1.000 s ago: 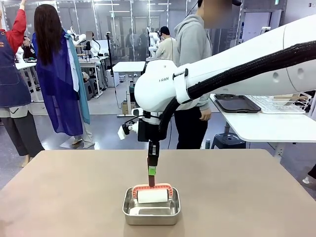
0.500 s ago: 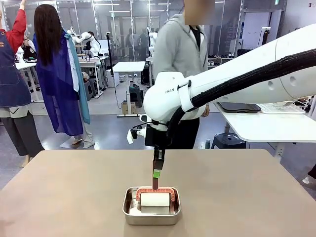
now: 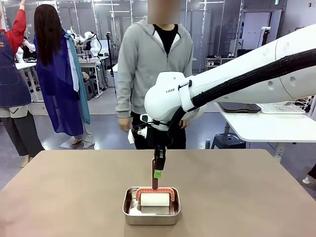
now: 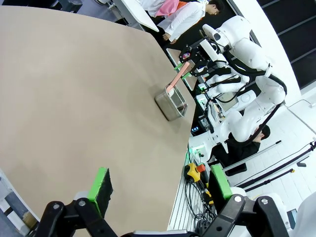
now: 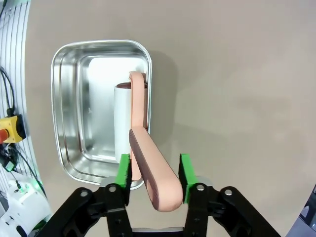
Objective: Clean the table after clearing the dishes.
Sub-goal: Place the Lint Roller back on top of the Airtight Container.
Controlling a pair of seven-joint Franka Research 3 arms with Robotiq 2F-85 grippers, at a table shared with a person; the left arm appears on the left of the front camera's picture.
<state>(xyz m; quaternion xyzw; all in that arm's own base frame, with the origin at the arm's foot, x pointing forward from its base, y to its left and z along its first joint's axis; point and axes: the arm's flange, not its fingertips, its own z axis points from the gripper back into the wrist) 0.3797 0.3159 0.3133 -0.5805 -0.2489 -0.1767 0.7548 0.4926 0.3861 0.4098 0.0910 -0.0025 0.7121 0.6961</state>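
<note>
Worktop (image 3: 59, 197), taupe-brown and matte, spans the whole near part of the front view, bare around one steel pan (image 3: 151, 207) that sits near the robot-side edge, about centre. Person in a grey hoodie (image 3: 148, 59) stands at the far side, arms down. Right arm (image 3: 232, 84) reaches in from picture right to above the pan. Pan is rectangular with rounded corners; inside lies a lint roller (image 5: 129, 118) with a white roll, salmon-pink frame over it. Roller's pink handle (image 5: 153, 173) slants up out of the pan's far edge. Right hand (image 5: 154, 170) is part open, green pads either side of the handle with slim gaps showing in the right wrist view, handle leaning closer to one pad; cannot tell if it has real hold of it. Left hand (image 4: 158, 185) wide open, holding nothing, above the worktop's edge well apart from the pan.
</note>
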